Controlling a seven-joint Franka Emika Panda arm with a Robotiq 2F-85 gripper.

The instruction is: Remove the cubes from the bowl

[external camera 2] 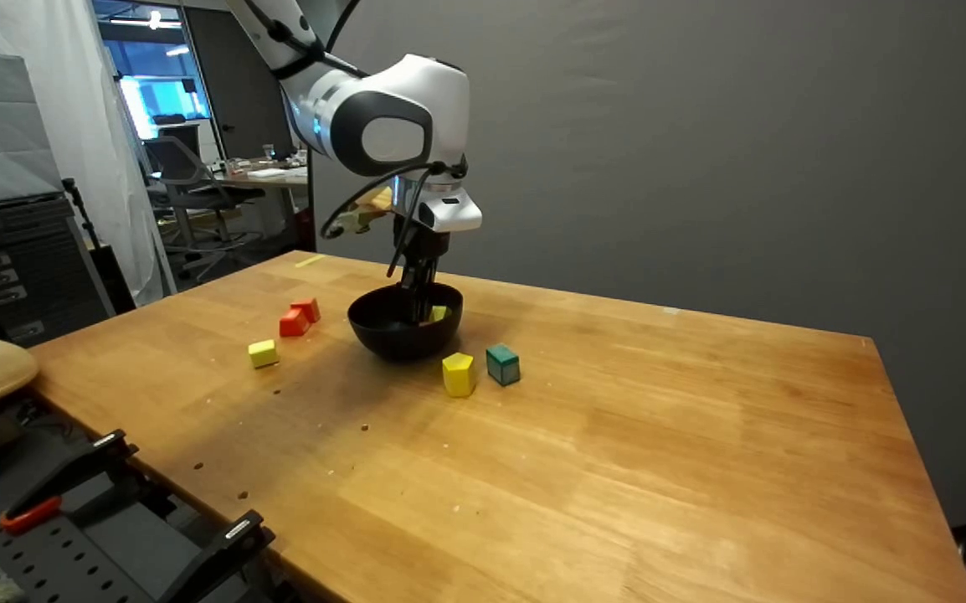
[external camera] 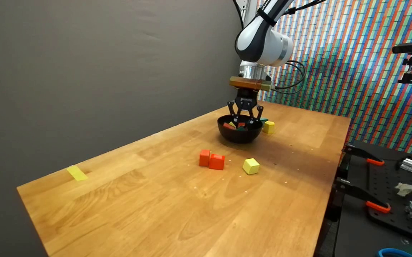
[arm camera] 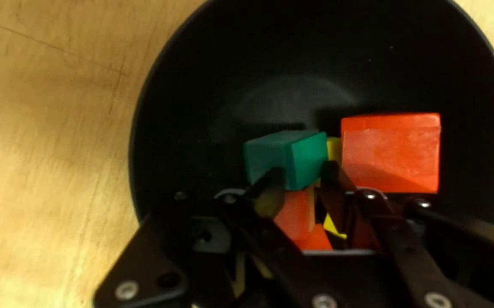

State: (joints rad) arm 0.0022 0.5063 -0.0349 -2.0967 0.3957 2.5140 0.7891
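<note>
The white arm (external camera 2: 439,99) has black panels (external camera 2: 351,138), looping cables (external camera 2: 382,177) and a black tool (external camera: 244,123).

Ylw tape strip (external camera: 77,173) on counter (external camera: 138,214), nr gry backdrop (external camera: 102,82); 2 blk/org clamps (external camera: 361,193) by opp edge; ofc chair (external camera 2: 184,166) + wht curtain (external camera 2: 56,100) in bkgd.

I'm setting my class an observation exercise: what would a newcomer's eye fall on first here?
Probably the black bowl on the wooden table, where the gripper reaches down among coloured blocks. In an exterior view, the multicoloured backdrop behind the arm jumps out, as do two red blocks close together on the table.
</note>
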